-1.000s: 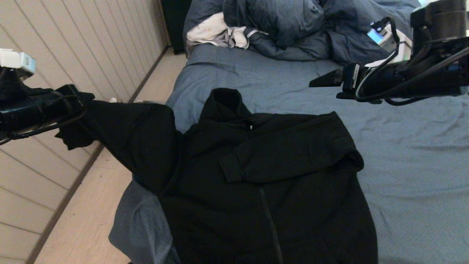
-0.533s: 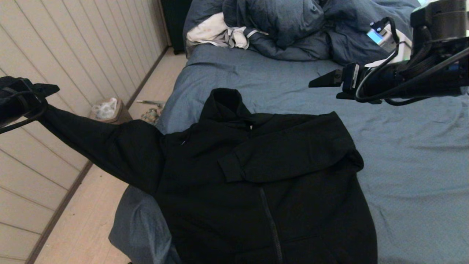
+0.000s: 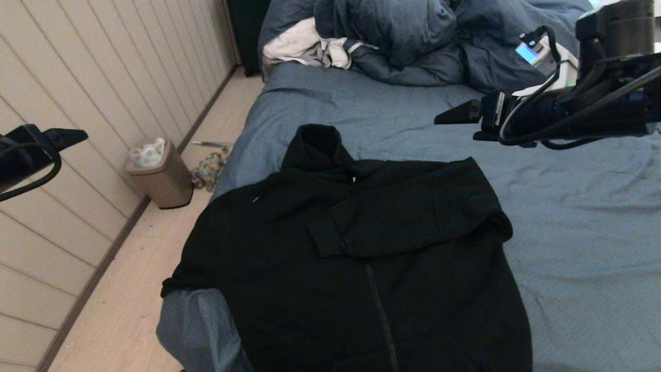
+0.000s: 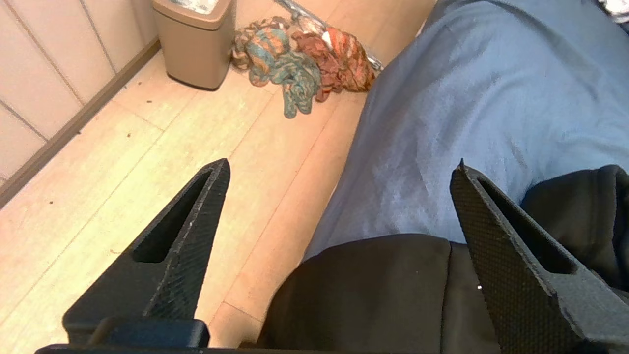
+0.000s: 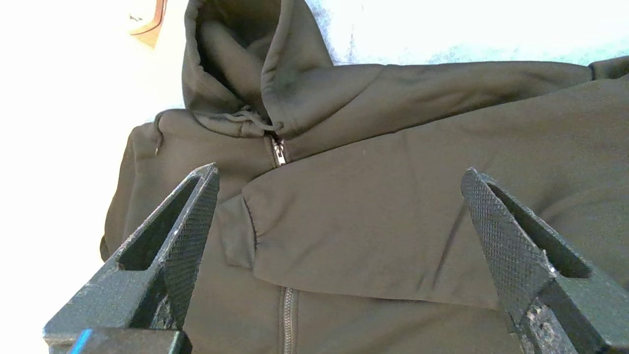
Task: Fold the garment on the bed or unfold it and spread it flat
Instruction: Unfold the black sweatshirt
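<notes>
The garment [image 3: 361,258], a black zip hoodie, lies face up on the bed [image 3: 568,206], hood pointing away from me. One sleeve is folded across the chest [image 5: 393,221]. The other sleeve [image 3: 206,248] drapes over the bed's left edge. My left gripper [image 3: 72,138] hangs open over the floor, left of the bed, with nothing between its fingers. In the left wrist view the left gripper [image 4: 341,164] sits above the draped sleeve [image 4: 368,290] and the sheet [image 4: 467,98]. My right gripper [image 3: 457,126] hovers open and empty above the bed, beyond the hoodie's right shoulder [image 5: 339,169].
A tan waste bin [image 3: 160,178] stands by the panelled wall, with a multicoloured cloth [image 3: 209,170] on the floor beside it. A puffy dark blue duvet [image 3: 403,36] and a white-grey cloth [image 3: 304,46] are heaped at the bed's far end.
My left gripper opened and let go of the sleeve it held stretched out to the left. The sleeve dropped onto the bed's left edge. The right arm stayed still.
</notes>
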You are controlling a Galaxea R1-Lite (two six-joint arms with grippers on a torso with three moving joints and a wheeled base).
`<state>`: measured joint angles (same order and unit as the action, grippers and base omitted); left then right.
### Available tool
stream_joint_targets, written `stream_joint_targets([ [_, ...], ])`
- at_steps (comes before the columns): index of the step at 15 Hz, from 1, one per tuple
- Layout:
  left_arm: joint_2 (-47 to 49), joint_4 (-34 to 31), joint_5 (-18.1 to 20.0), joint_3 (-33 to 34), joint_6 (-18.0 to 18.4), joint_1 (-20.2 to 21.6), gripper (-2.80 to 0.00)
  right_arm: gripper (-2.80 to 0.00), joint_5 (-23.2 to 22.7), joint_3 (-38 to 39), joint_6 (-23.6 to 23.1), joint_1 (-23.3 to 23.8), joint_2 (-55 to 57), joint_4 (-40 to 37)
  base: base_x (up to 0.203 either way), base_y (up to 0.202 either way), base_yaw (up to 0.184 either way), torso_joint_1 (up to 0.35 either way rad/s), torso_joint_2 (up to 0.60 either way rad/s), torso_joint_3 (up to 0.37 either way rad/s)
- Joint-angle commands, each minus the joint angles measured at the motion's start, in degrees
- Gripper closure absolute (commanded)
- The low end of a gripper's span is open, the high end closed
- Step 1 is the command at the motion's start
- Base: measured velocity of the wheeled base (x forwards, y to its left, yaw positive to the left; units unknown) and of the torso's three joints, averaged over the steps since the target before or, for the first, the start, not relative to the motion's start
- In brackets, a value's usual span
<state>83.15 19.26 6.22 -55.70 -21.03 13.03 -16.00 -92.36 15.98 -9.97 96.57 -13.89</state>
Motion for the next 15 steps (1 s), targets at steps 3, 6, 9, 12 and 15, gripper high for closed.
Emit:
stream_joint_targets([
  [3, -0.86, -1.79, 0.17, -1.92, -0.24, -6.11, -2.8, -2.8, -0.11, 1.62, -0.06, -1.48, 1.31, -0.09, 0.0, 0.0, 0.0, 0.0, 0.0, 0.0],
  [6, 0.17, -9.57, -0.15, -6.82, -1.62, -19.82, 0.0, 0.0, 0.22, 2.64, -0.06, -4.64, 2.88, -0.09, 0.0, 0.0, 0.0, 0.0, 0.0, 0.0],
  [9, 5.59, -15.07, -0.24, -10.61, -4.76, -29.34, 0.0, 0.0, 0.37, 4.32, -2.88, -7.47, 4.26, -0.73, 0.0, 0.0, 0.0, 0.0, 0.0, 0.0],
  [12, 10.24, -15.66, -0.44, -7.46, -11.04, -33.0, 0.0, 0.0, 1.69, 6.83, -5.86, -13.03, 6.65, -0.67, 0.0, 0.0, 0.0, 0.0, 0.0, 0.0],
  [15, 9.18, -13.82, -0.32, -2.7, -11.64, -33.07, 0.0, 0.0, 6.99, 7.69, -6.3, -17.66, 10.97, -0.22, 0.0, 0.0, 0.0, 0.0, 0.0, 0.0],
])
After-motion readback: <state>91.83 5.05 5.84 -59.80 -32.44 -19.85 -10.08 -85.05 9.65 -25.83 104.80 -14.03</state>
